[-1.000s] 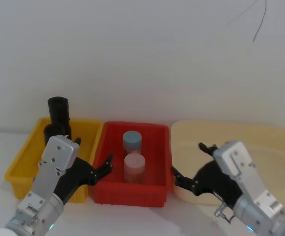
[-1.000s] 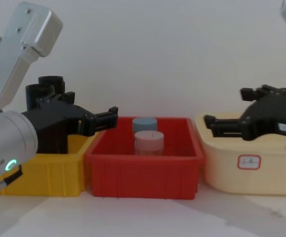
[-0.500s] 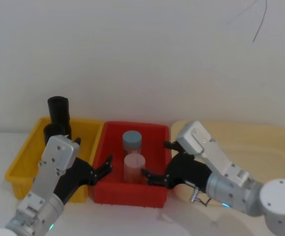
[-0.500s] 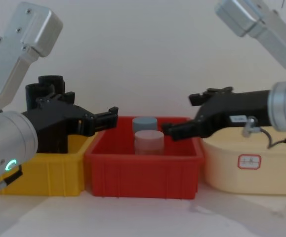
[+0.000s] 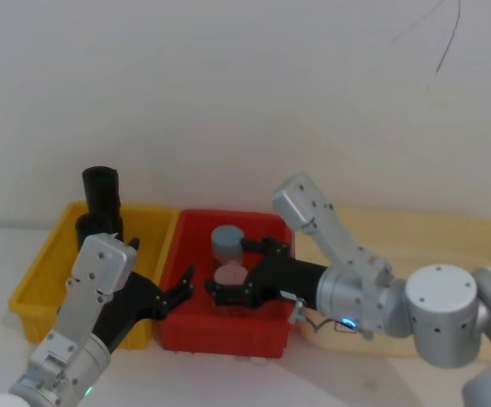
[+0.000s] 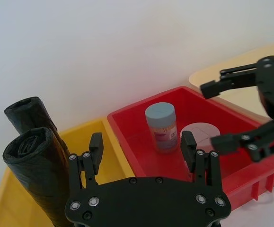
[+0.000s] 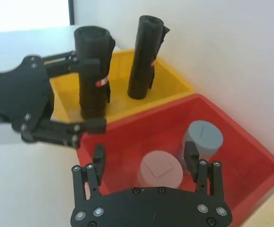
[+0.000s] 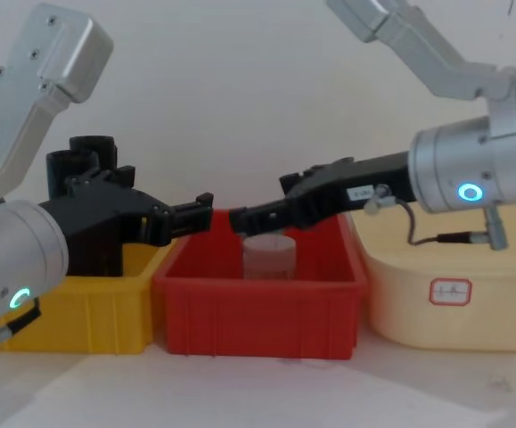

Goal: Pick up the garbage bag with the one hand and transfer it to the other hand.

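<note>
The garbage bag (image 7: 93,71) stood upright, long axis vertical, in the yellow bin (image 5: 37,280) toward the bench's left edge, with a second roll (image 7: 148,52) behind it. The left hand (image 8: 201,212), spread and empty, hung just beside the bag, which lay to its left. The right hand (image 5: 231,270), spread and empty, hung over the red bin (image 5: 228,335), farther off. Count: two rolls; one blue-lidded jar (image 5: 227,240); one pink-lidded jar (image 6: 200,130); three bins, including the cream tray (image 5: 449,246)

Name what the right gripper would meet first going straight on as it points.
Probably the left gripper, whose black fingertips sit just beyond the right gripper above the red plastic bin; depth is unclear, so it might pass beside them.
</note>
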You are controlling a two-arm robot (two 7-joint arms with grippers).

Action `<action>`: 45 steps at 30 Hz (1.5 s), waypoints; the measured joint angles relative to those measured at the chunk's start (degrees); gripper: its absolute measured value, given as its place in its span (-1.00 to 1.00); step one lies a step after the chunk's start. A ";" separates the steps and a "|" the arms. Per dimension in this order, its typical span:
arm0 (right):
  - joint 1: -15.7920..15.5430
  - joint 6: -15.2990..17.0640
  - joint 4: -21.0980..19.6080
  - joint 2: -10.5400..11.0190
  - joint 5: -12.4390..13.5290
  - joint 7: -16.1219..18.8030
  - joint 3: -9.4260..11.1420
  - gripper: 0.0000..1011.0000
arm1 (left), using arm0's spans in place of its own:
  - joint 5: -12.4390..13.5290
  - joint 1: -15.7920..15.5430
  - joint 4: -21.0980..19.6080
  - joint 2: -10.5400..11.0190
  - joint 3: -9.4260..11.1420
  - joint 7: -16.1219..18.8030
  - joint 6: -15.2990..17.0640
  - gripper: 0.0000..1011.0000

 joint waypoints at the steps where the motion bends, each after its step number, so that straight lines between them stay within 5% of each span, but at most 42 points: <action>1: 0.00 0.00 0.00 0.00 0.00 0.00 0.00 0.98 | 0.00 0.00 0.00 0.00 0.00 0.00 0.00 0.98; 15: 2.59 1.62 4.34 -3.25 2.18 -1.16 0.72 0.98 | 0.00 0.00 0.00 0.00 0.00 0.01 0.00 0.98; 45: 4.23 1.53 10.38 -2.83 2.29 -1.54 -1.29 0.98 | 0.00 0.00 0.00 0.00 0.00 0.00 0.00 0.98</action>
